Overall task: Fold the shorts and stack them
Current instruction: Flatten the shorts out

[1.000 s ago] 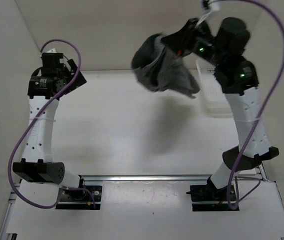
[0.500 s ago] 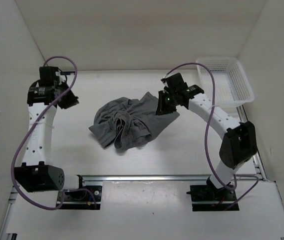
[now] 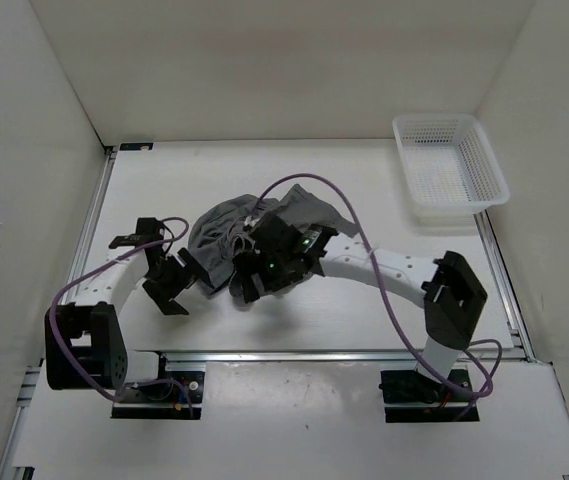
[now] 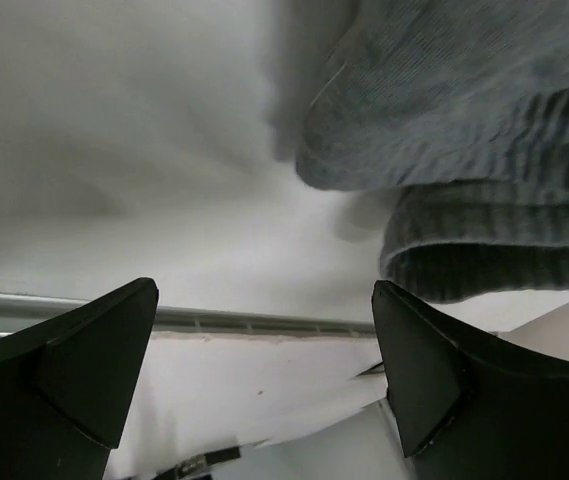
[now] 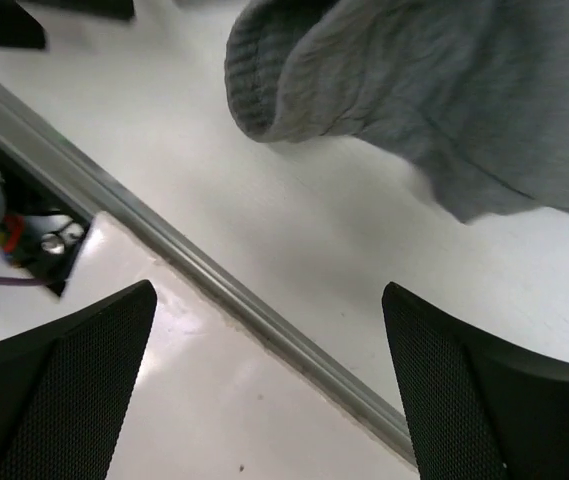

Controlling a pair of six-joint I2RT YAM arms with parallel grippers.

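The grey shorts [image 3: 226, 226] lie crumpled in a heap on the middle of the white table. Over the heap's near edge hangs my right gripper [image 3: 256, 282], open. The right wrist view shows its two fingers [image 5: 64, 385] spread wide, with bare table between them and the shorts [image 5: 414, 90] just beyond their tips. My left gripper [image 3: 171, 287] is low at the heap's near-left corner, also open and empty. From the left wrist, folds of the shorts [image 4: 464, 130] fill the upper right, beyond the right finger [image 4: 464, 370].
A white mesh basket [image 3: 484, 160] stands at the back right corner. A metal rail [image 3: 334, 353] runs along the table's near edge, close below both grippers. White walls close in the left, back and right.
The shorts, held up in the air by the right gripper, now lie on the table. The right gripper has opened and come down to their near edge. The left arm swung from back left to near the heap.
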